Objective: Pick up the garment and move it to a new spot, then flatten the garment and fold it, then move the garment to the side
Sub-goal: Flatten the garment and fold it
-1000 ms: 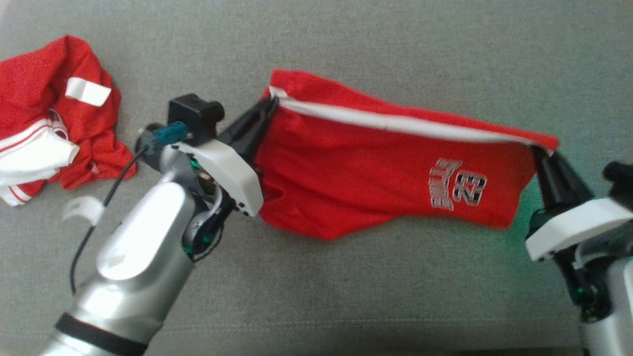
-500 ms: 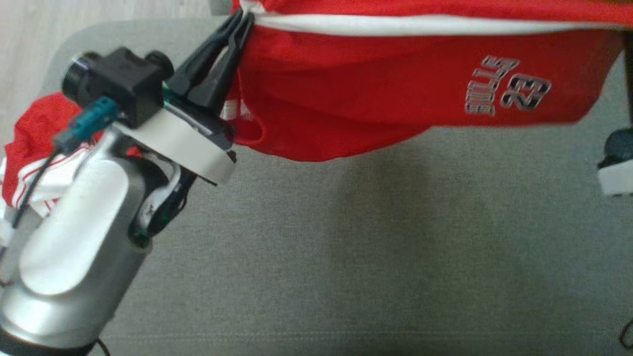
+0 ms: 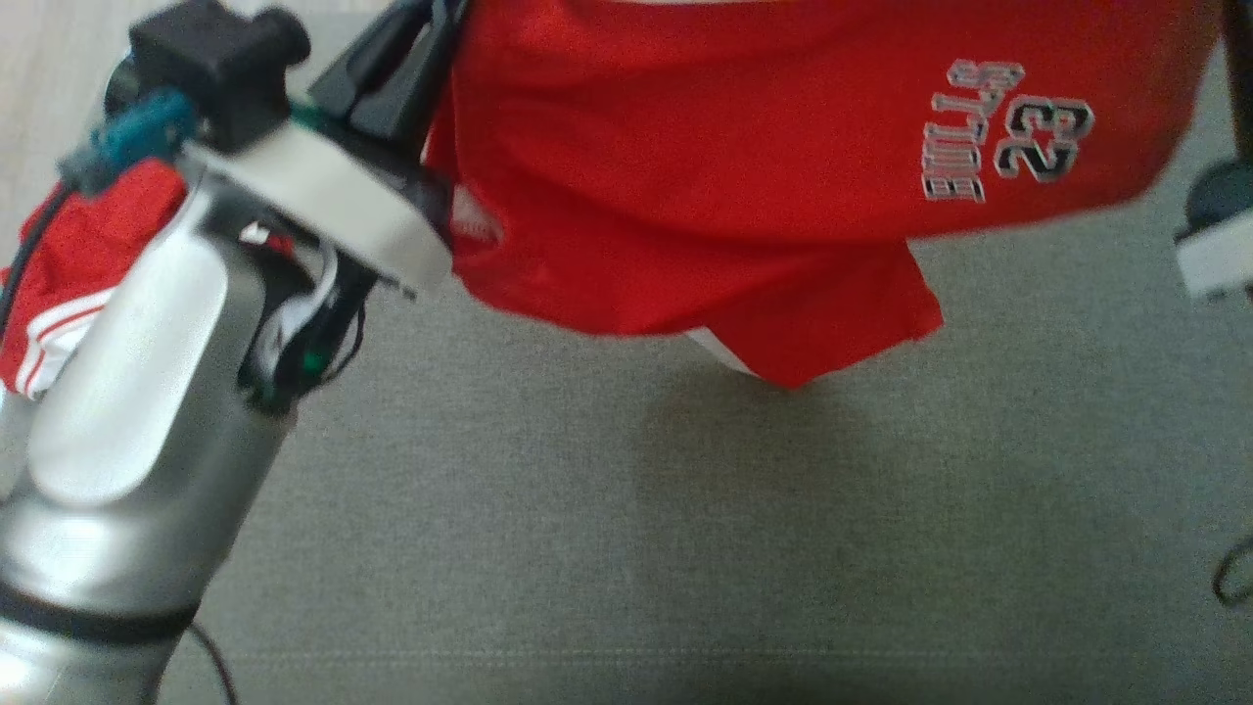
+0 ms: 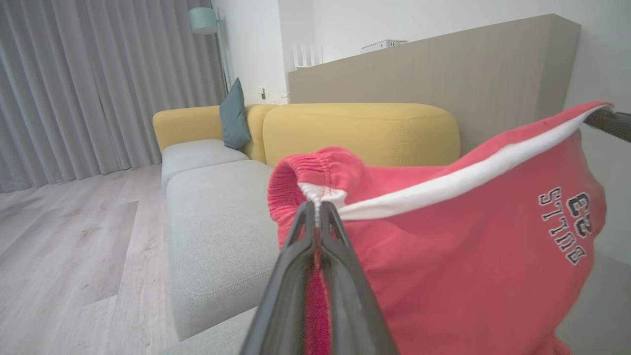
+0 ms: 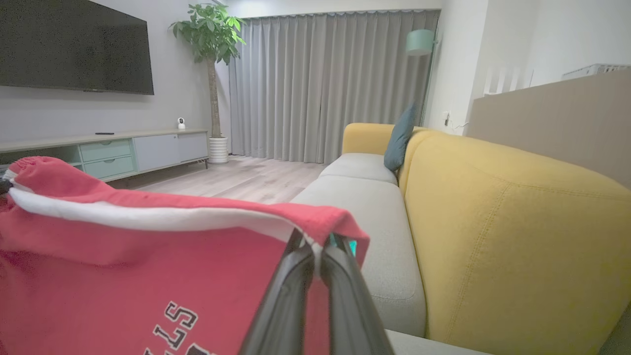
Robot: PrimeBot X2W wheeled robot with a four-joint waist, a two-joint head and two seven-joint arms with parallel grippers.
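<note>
The garment [image 3: 705,166] is a pair of red shorts with a white side stripe and a printed "23" logo. It hangs stretched in the air above the grey cushion [image 3: 685,509], held by two corners. My left gripper [image 3: 431,20] is shut on its left end; the left wrist view shows the closed fingers pinching the elastic waistband of the shorts [image 4: 443,236] at my left gripper [image 4: 315,207]. In the right wrist view my right gripper [image 5: 315,241] is shut on the other end of the shorts [image 5: 123,276]. Its white wrist housing [image 3: 1214,255] shows at the head view's right edge.
A second crumpled red and white garment [image 3: 69,264] lies on the cushion at the far left, partly behind my left arm. A yellow sofa back [image 5: 512,231] and grey seats [image 4: 212,231] lie beyond. Wooden floor [image 4: 59,246] lies off the cushion's left side.
Both grippers have lifted the shorts off the cushion and upward; they now hang free with a lower leg flap dangling. The head camera has shifted, so the scene sits differently in view.
</note>
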